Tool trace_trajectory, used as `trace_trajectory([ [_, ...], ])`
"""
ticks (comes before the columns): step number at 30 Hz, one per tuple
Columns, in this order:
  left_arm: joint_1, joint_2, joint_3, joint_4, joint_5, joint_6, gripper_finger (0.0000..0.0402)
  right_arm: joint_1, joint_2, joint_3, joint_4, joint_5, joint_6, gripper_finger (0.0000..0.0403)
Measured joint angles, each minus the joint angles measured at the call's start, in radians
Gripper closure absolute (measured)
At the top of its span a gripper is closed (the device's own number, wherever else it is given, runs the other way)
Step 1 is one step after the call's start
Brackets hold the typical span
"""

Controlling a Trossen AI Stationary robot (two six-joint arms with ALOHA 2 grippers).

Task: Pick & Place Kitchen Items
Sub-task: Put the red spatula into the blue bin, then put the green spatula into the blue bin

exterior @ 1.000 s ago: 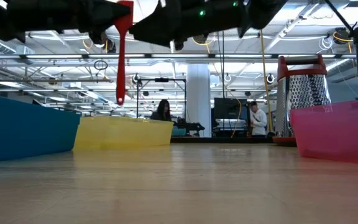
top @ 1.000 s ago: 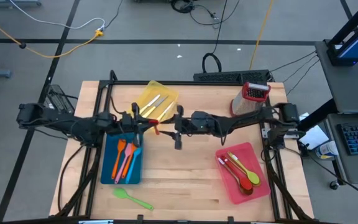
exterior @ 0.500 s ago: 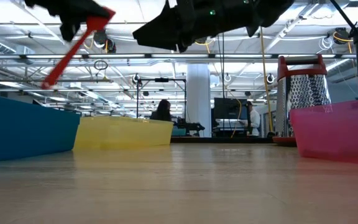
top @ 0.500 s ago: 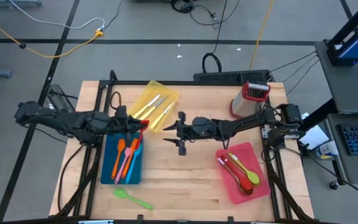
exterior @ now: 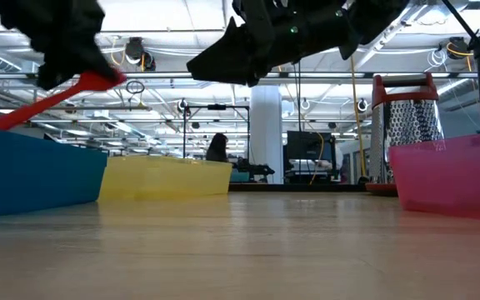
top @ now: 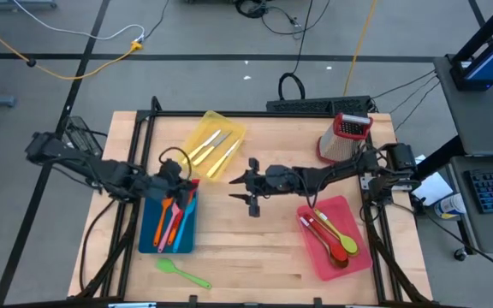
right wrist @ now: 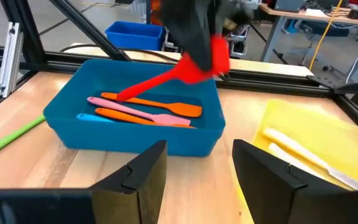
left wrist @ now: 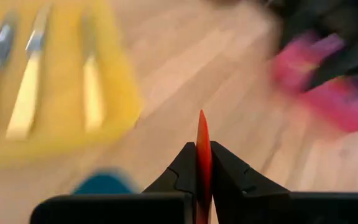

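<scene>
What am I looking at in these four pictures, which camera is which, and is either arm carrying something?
Two dark robot arms work at a wooden table. One camera looks straight down, one sits at table level, and one rides on each wrist. The left gripper has its fingers shut on a red plastic spatula, lowering it tilted into the blue rectangular tray that holds orange, pink and blue utensils. The right gripper hangs open and empty over the table's middle. Also there: a yellow tray with cream-handled knives, a pink-red tray with spoons, a green spatula and a red-topped metal box grater.
</scene>
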Motion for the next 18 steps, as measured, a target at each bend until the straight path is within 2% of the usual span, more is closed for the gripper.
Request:
trace_trajectory([
  [5,-0.031,0.096,-0.006,-0.17,0.038,-0.258,0.0369,0.008,0.0,0.0,0.0,0.0,-0.003,0.0229],
  [9,-0.055,0.198,-0.006,-0.217,0.083,-0.4,0.0352,0.008,0.0,0.0,0.014,0.0,-0.008,0.0229],
  [13,-0.075,0.306,-0.006,-0.217,0.13,-0.46,0.0347,0.008,0.0,0.0,0.026,0.0,-0.042,0.0231],
  [18,-0.079,0.406,-0.006,-0.211,0.155,-0.463,0.0346,0.008,0.0,0.0,0.053,0.0,-0.102,0.0232],
])
